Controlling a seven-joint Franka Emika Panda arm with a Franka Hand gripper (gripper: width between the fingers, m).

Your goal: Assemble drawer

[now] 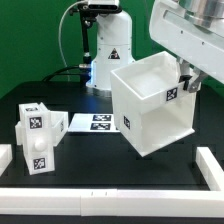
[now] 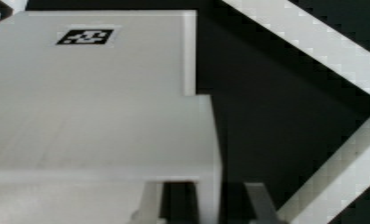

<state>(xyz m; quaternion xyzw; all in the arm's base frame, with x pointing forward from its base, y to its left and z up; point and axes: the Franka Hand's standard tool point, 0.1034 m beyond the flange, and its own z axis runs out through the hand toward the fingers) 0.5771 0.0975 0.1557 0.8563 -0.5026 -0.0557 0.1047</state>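
Note:
The large white hollow casing (image 1: 150, 115) is held up in my gripper above the centre right of the black table and looks tilted, with its open side up. My gripper (image 1: 185, 88) is at the casing's wall on the exterior view's right, shut on that wall's top edge. In the wrist view a flat white casing face (image 2: 93, 120) with a square tag (image 2: 86, 37) fills most of the picture, and my gripper (image 2: 217, 190) straddles its edge. Two smaller white tray boxes (image 1: 38, 120) (image 1: 40, 152) with tags stand at the exterior view's left.
The marker board (image 1: 92, 122) lies flat between the tray boxes and the casing. White rails run along the table's front (image 1: 110, 190) and the exterior view's right (image 1: 210, 165). The arm's base (image 1: 108, 55) stands at the back.

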